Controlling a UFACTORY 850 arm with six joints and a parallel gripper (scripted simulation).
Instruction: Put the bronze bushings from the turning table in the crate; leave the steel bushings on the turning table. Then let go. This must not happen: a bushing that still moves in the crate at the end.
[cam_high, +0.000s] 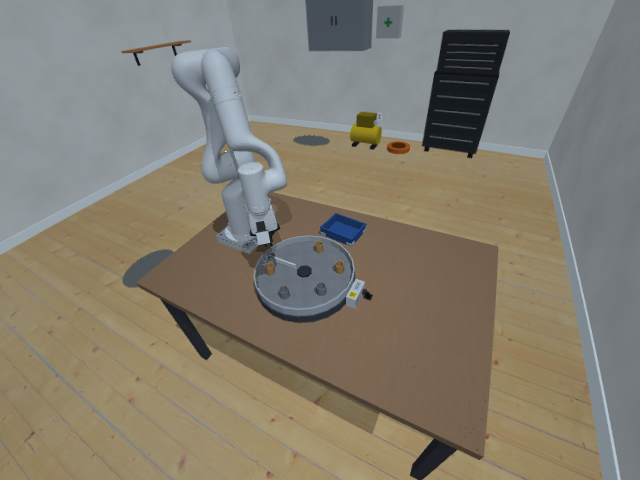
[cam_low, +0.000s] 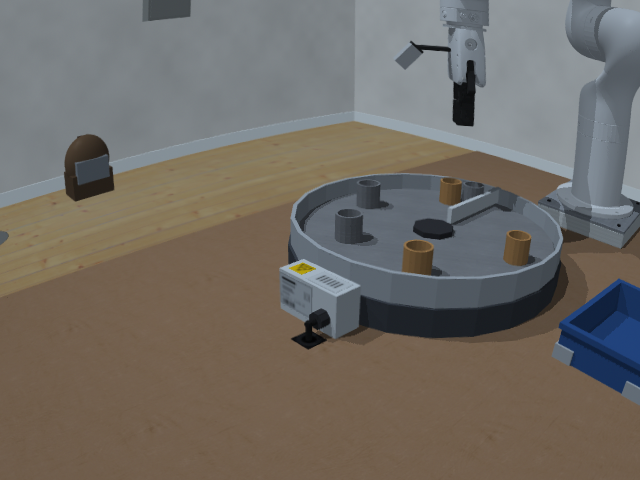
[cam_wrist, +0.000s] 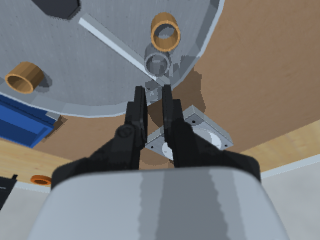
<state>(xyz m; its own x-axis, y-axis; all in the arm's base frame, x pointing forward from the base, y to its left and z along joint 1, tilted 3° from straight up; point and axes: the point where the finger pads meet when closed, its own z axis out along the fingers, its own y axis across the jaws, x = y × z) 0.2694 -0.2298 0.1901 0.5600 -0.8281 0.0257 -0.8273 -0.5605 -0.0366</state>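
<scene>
The grey turning table (cam_high: 305, 311) (cam_low: 434, 291) bears three bronze and three steel bushings, all upright. One bronze bushing (cam_high: 269, 269) (cam_low: 450, 191) (cam_wrist: 165, 19) stands beside a steel bushing (cam_low: 472, 190) (cam_wrist: 157, 63) that rests by the pale bar. Bronze bushings also stand on the crate side (cam_high: 318, 247) (cam_low: 516, 249) and near the white box (cam_high: 339, 267) (cam_low: 417, 259). Two steel bushings (cam_high: 283, 292) (cam_high: 321, 289) stand at the front. The blue crate (cam_low: 594, 356) (cam_high: 336, 236) shows no bushing. My gripper (cam_low: 463, 124) (cam_wrist: 154, 98) is narrowly open and empty, high above the rim near the bar.
The pale fixed bar (cam_high: 285, 262) (cam_low: 470, 207) (cam_wrist: 112, 42) reaches from the rim toward the black hub (cam_high: 303, 271) (cam_low: 432, 228). A white box (cam_high: 355, 293) (cam_low: 320, 297) with a black fitting stands against the turning table's outer side. The arm's base (cam_low: 594, 217) is close behind the rim.
</scene>
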